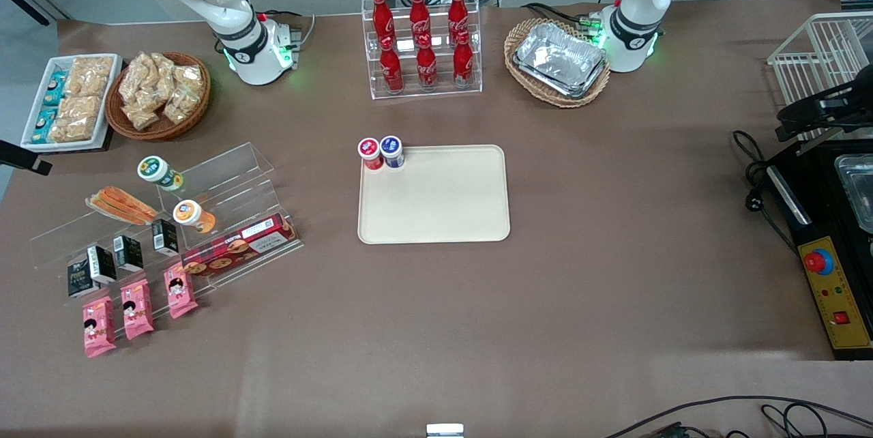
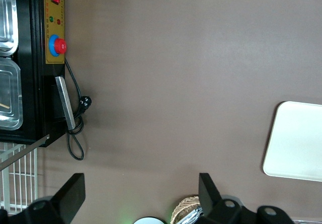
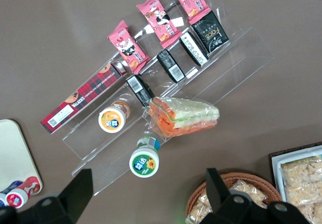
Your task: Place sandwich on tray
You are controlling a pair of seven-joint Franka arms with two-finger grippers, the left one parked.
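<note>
The sandwich (image 1: 123, 205), a wrapped wedge with an orange top, lies on the upper step of a clear acrylic display shelf (image 1: 225, 172) toward the working arm's end of the table. It also shows in the right wrist view (image 3: 183, 116). The cream-beige tray (image 1: 436, 206) lies flat mid-table and shows in the right wrist view (image 3: 12, 153) and the left wrist view (image 2: 297, 143). My right gripper (image 3: 148, 194) hangs high above the shelf, open and empty, with the sandwich below it and apart from its fingers. The gripper just shows at the left edge of the front view.
Two small jars (image 1: 380, 151) stand on the tray's corner nearest the bottle rack (image 1: 423, 42). A green-lid jar (image 3: 144, 161), orange-lid jar (image 3: 112, 119), red cookie box (image 3: 83, 100), black cartons and pink packets (image 3: 128, 45) share the shelf. A wicker snack basket (image 1: 158, 93) stands nearby.
</note>
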